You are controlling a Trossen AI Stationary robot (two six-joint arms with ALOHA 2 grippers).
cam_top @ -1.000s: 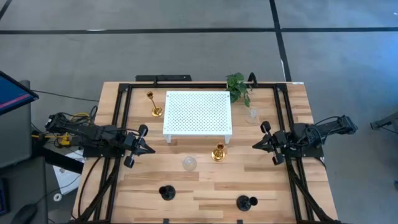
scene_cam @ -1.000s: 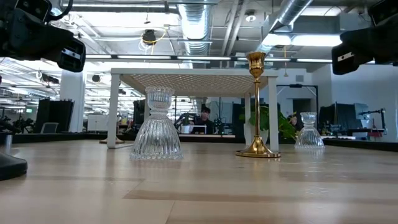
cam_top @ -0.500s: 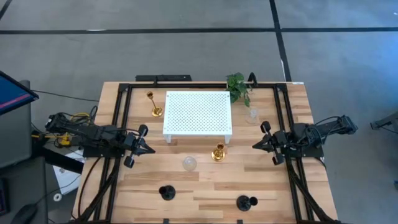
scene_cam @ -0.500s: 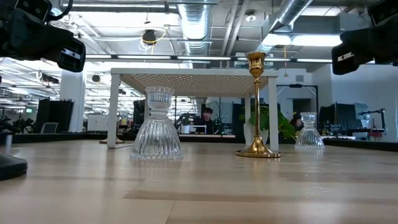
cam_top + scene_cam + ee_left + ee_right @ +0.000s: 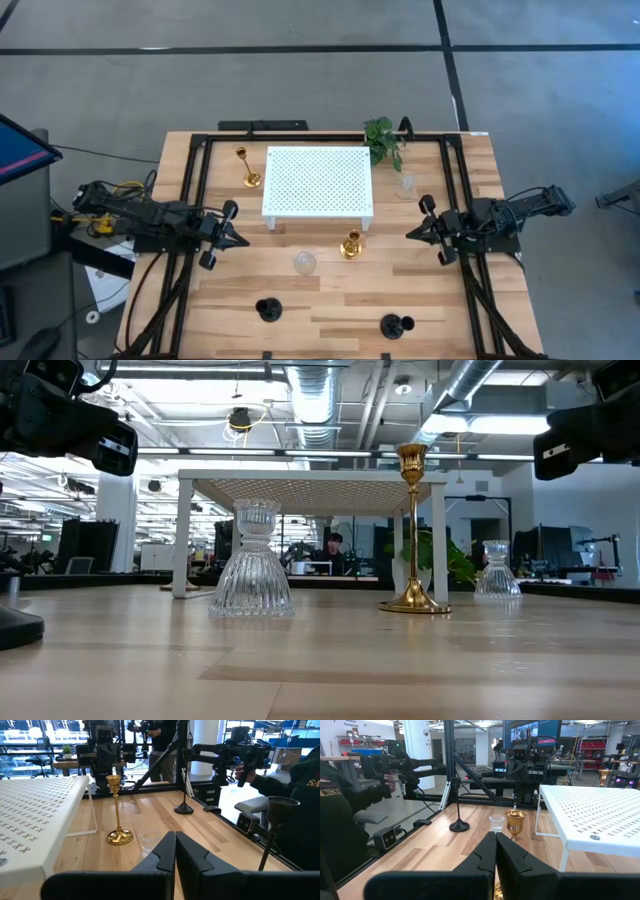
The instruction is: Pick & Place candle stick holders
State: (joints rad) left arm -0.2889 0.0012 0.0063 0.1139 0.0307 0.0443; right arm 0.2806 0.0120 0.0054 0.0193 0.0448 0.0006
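Your left claw [image 5: 237, 239] and right claw [image 5: 412, 233] hover closed and empty at opposite tabletop [image 5: 330, 300] edges. Gold holders [image 5: 350, 245] stand beside the white stand [image 5: 318, 182], glass ones [image 5: 304, 263] nearby, black ones [image 5: 268, 310] up front, partly cut off in low view.

High view looks straight down from well above, taking in the whole table [image 5: 330, 300] and floor around it. Low view sits at tabletop height, facing level across the wood into the room — close to the glass holder [image 5: 250, 560] and gold holder [image 5: 412, 530]. Each wrist view looks forward past its own closed fingers, toward the other arm. Both wrist views share the white stand [image 5: 35, 815] and that gold holder ahead of the fingertips.
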